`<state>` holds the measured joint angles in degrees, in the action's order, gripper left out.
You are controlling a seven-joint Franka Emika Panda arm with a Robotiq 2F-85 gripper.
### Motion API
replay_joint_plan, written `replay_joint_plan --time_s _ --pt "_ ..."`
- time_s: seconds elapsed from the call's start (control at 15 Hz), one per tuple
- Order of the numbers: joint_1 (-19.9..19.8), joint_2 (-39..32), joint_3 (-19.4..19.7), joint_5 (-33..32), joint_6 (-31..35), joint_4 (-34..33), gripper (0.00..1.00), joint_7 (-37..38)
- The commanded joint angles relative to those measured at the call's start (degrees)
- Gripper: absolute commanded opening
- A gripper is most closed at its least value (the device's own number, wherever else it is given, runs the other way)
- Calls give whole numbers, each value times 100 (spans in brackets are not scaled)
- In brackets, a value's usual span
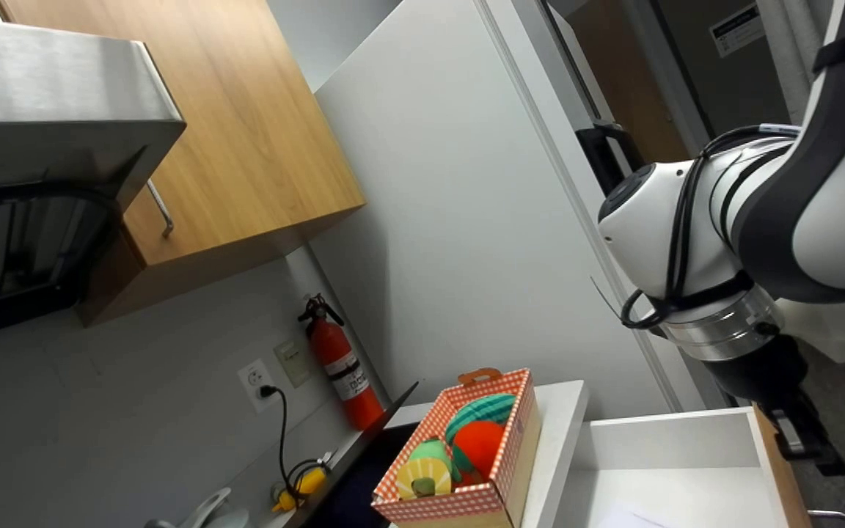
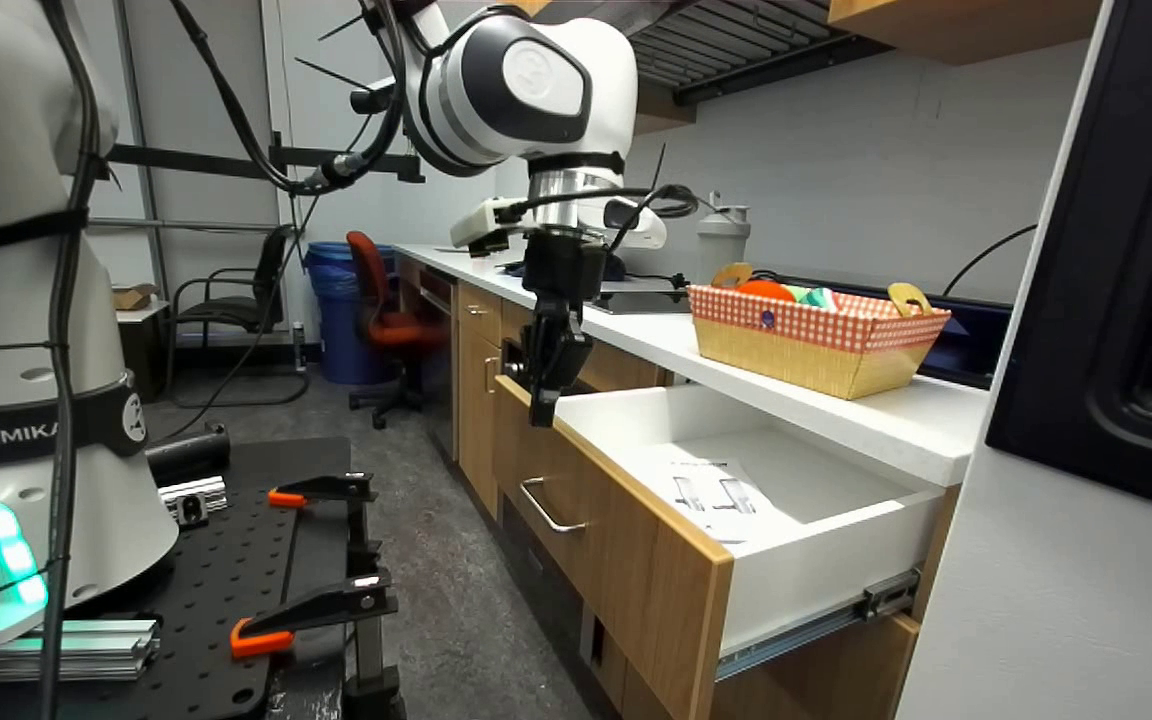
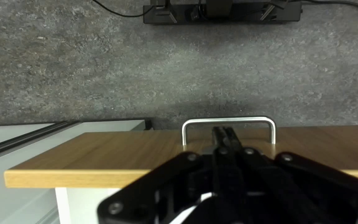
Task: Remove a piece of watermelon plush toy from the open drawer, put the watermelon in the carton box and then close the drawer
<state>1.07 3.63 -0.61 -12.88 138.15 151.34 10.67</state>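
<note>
The pincer (image 3: pixel 224 132) is clenched, jaws together, outside the front of the drawer (image 2: pixel 816 575), near the handle (image 3: pixel 228 119); contact cannot be determined. The drawer is open and holds a printed sheet (image 2: pixel 726 500). The watermelon (image 1: pixel 483 411), striped green rind showing, lies in the box (image 2: pixel 776 345) with an orange toy (image 1: pixel 477 444) and a yellow toy (image 1: pixel 422 477). The box stands on the desk (image 2: pixel 921 418).

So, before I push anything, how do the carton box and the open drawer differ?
The carton box has red-and-white checks above tan sides; the drawer has a wood front and white inside. The carton box stands on the counter; the drawer sticks out below counter level. Colourful toys lie in the carton box, while a printed sheet lies in the drawer. Both are open at the top.
</note>
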Motion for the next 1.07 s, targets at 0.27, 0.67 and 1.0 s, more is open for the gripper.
replay_joint_plan --time_s 0.27,0.67,1.0 --pt "-55 -394 11 33 -78 -78 0 -6" --pt "-92 -874 103 28 47 -432 0 -55" --pt "-76 -1238 150 53 82 -810 0 -73"
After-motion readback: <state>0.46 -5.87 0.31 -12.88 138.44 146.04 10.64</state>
